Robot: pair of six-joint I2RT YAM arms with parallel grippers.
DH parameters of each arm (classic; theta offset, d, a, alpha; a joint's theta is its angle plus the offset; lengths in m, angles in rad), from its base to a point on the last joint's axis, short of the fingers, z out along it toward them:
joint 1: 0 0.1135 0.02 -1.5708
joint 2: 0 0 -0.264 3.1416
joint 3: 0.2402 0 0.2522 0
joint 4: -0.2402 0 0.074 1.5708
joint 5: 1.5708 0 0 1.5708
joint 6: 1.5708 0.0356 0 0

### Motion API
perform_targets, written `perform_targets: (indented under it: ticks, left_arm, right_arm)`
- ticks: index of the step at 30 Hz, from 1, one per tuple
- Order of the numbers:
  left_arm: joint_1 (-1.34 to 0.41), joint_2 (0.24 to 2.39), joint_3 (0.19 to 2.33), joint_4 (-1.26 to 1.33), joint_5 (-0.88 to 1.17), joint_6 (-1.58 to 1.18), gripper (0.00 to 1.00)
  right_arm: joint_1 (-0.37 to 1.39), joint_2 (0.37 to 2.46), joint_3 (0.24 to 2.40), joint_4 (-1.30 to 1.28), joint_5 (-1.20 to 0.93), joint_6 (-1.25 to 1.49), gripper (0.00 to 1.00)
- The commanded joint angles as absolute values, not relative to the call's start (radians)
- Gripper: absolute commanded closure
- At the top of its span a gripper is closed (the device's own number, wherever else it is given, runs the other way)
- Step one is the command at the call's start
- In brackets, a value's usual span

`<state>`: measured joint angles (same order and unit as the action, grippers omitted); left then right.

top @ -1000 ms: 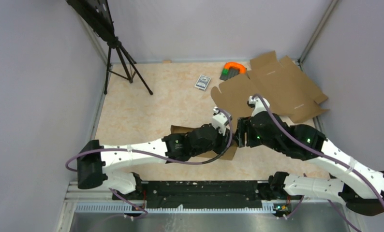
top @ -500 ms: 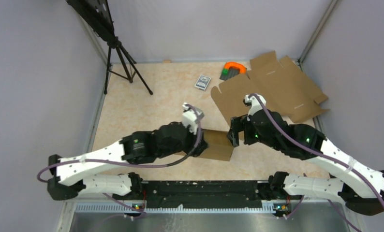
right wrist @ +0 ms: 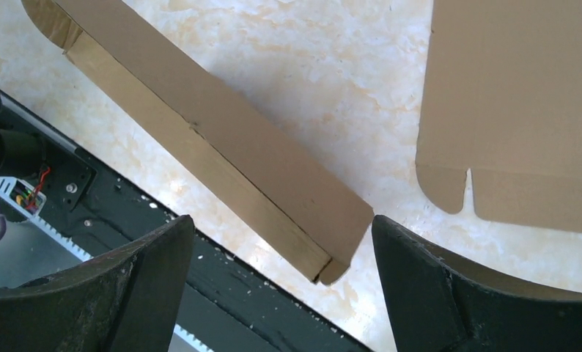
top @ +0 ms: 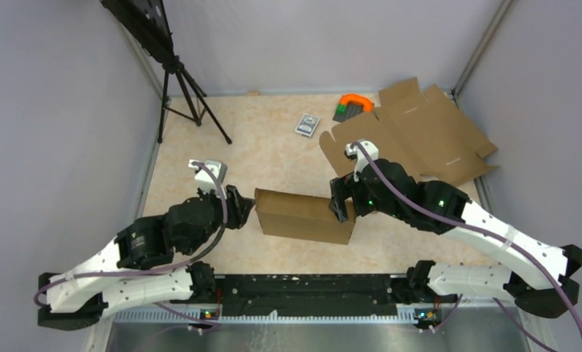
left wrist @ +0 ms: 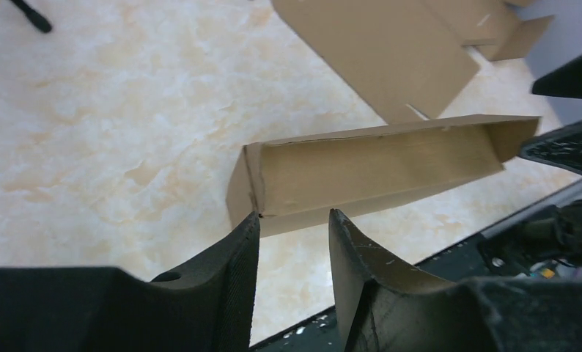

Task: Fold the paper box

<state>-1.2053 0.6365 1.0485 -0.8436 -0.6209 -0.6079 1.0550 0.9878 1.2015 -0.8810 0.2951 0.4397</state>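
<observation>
The paper box lies in the middle of the counter, towards its near edge, between the two arms, and nothing holds it. The left jaws stand narrow but apart, with only air between them, just short of the box's left end. The right jaws stand wide at the box's right end and grip nothing.

The main danger, I think, is that the walls spring back. In the left wrist view the box shows an open side, like a trough. A flap there is probably not tucked in, and stiff creases can push it out again. A second danger is sliding. If the left jaws press on that end while nothing braces the other, the light box can slip on the smooth counter towards the black rail or the flat blank. Wide jaws closing across a wall could also dent it.

In the top view the right arm covers the box's right end. Whether the right jaws touch the cardboard or hover just above it is hard to tell. The lid's tabs cannot be made out.
</observation>
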Motion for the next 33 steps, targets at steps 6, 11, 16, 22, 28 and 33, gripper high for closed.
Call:
perform_targets:
  ticks: [6, 11, 16, 22, 28, 33]
  left_arm:
    - [-0.928, 0.679, 0.963, -0.715, -0.396, -0.503, 0.62]
    - [-0.885, 0.687, 0.943, -0.672, -0.332, -0.48, 0.67]
    - [-0.871, 0.705, 0.932, -0.639, -0.272, -0.479, 0.67]
    - [-0.847, 0.735, 0.925, -0.64, -0.254, -0.462, 0.7]
    - [-0.835, 0.741, 0.922, -0.65, -0.264, -0.462, 0.72]
    - [-0.828, 0.749, 0.916, -0.657, -0.252, -0.465, 0.73]
  right_arm:
    - [1.044, 1.159, 1.382, -0.781, 0.24, 0.315, 0.12]
    - [1.042, 1.267, 1.449, -0.703, 0.142, 0.279, 0.23]
    - [1.043, 1.376, 1.513, -0.638, 0.053, 0.248, 0.32]
    - [1.042, 1.449, 1.527, -0.556, -0.036, 0.168, 0.52]
    - [1.043, 1.496, 1.54, -0.514, -0.081, 0.125, 0.66]
    - [1.044, 1.518, 1.548, -0.51, -0.137, 0.111, 0.74]
